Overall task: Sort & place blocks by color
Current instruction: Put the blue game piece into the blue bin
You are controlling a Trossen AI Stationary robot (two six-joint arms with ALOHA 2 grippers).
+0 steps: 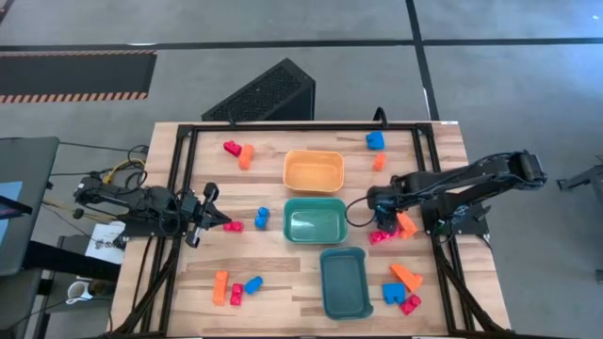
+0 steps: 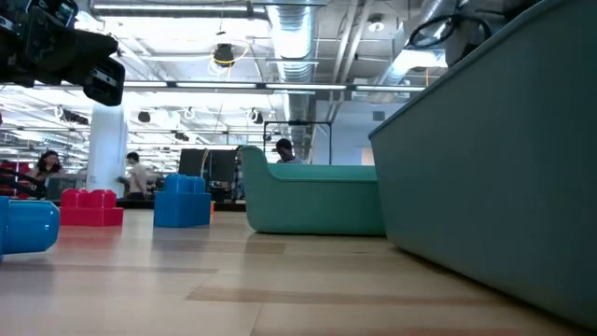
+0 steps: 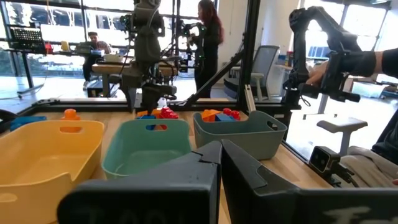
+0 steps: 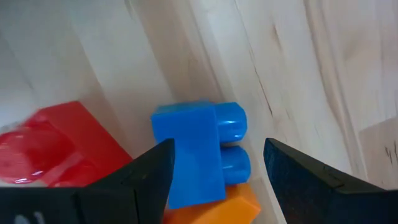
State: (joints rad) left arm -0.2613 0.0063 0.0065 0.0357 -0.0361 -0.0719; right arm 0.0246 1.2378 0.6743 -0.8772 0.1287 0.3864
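My right gripper (image 1: 382,222) points down, open, over a cluster of blocks right of the middle teal bin (image 1: 315,221). In the right wrist view its fingers (image 4: 146,180) stand on either side of a blue block (image 4: 199,149) lying on the wood. A red block (image 4: 50,146) and an orange block (image 4: 233,208) lie beside the blue one. Whether a finger touches the blue block, I cannot tell. My left gripper (image 1: 209,218) waits shut at the table's left, level, near a red-pink block (image 1: 234,226) and a blue block (image 1: 262,217).
An orange bin (image 1: 314,171) stands behind the middle teal bin and a darker teal bin (image 1: 343,281) in front of it. Loose blocks lie at the far left (image 1: 237,153), far right (image 1: 375,141), near left (image 1: 236,288) and near right (image 1: 403,287). People show in the room beyond.
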